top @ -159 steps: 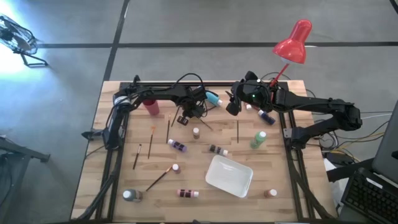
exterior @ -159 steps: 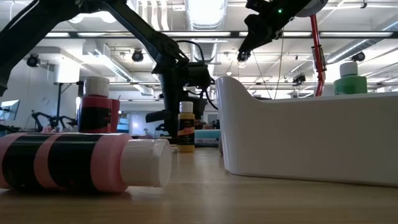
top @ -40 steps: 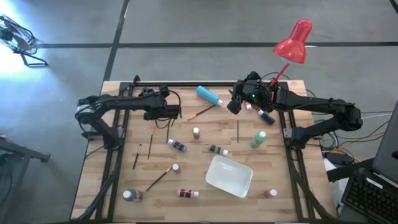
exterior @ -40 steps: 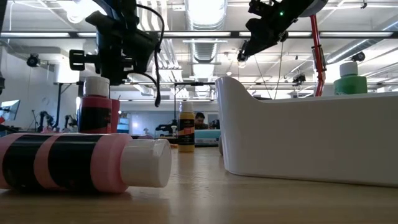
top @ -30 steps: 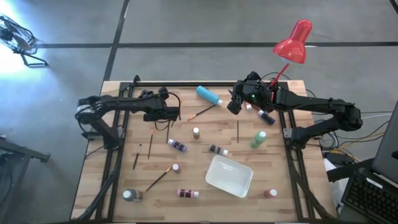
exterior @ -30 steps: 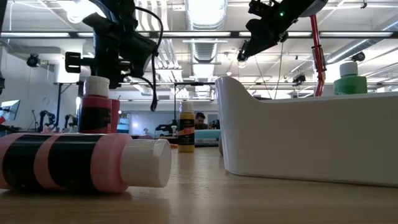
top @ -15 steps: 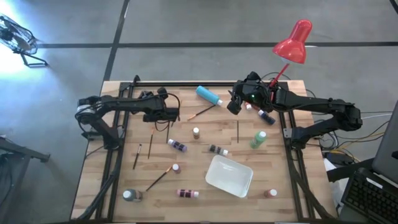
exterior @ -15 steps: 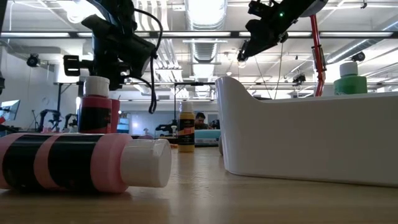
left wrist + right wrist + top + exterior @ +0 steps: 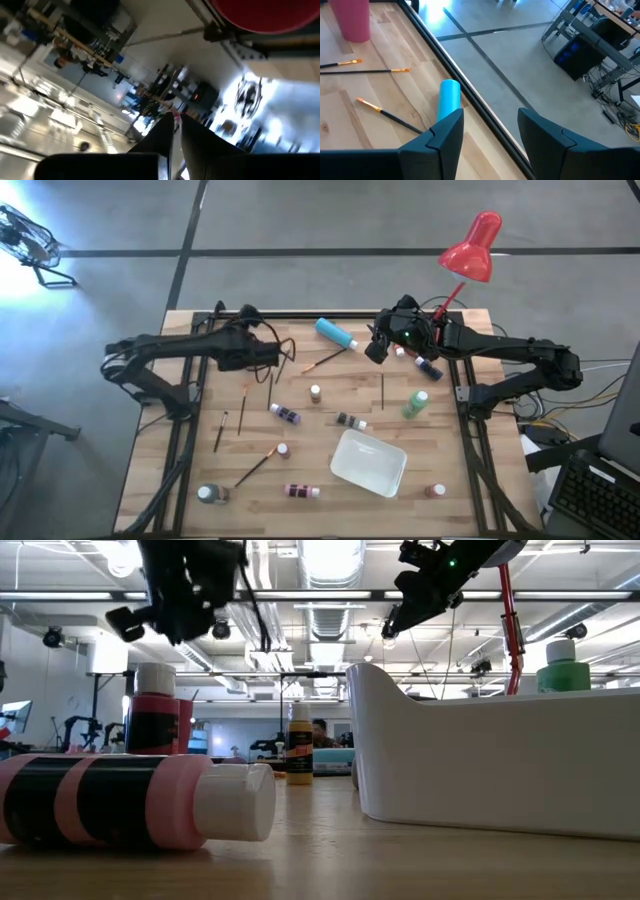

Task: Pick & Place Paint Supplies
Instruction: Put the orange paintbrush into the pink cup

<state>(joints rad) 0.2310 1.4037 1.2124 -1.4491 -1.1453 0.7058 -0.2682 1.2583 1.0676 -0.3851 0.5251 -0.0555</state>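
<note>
Small white-capped paint bottles stand or lie on the wooden table: a teal one (image 9: 335, 333) on its side at the far edge, a purple one (image 9: 286, 415), a green one (image 9: 416, 404) and a pink-and-dark one (image 9: 130, 800) near the front. Thin paintbrushes (image 9: 270, 390) (image 9: 325, 362) lie flat among them. My left gripper (image 9: 278, 358) hangs shut above the far left of the table, over the brushes. I make out nothing held between its fingers (image 9: 162, 135). My right gripper (image 9: 375, 350) hovers open over the far edge, just right of the teal bottle (image 9: 449, 97).
A white tray (image 9: 368, 462) sits front centre and fills the right of the low view. A pink cup (image 9: 352, 20) stands at the far left. A red desk lamp (image 9: 472, 248) rises at the far right corner. Another bottle (image 9: 428, 367) lies beside the right arm.
My left gripper has risen from just above the table and tilted up from pointing down, drawing well toward the table's left edge. It has stayed shut. The bottles have not moved.
</note>
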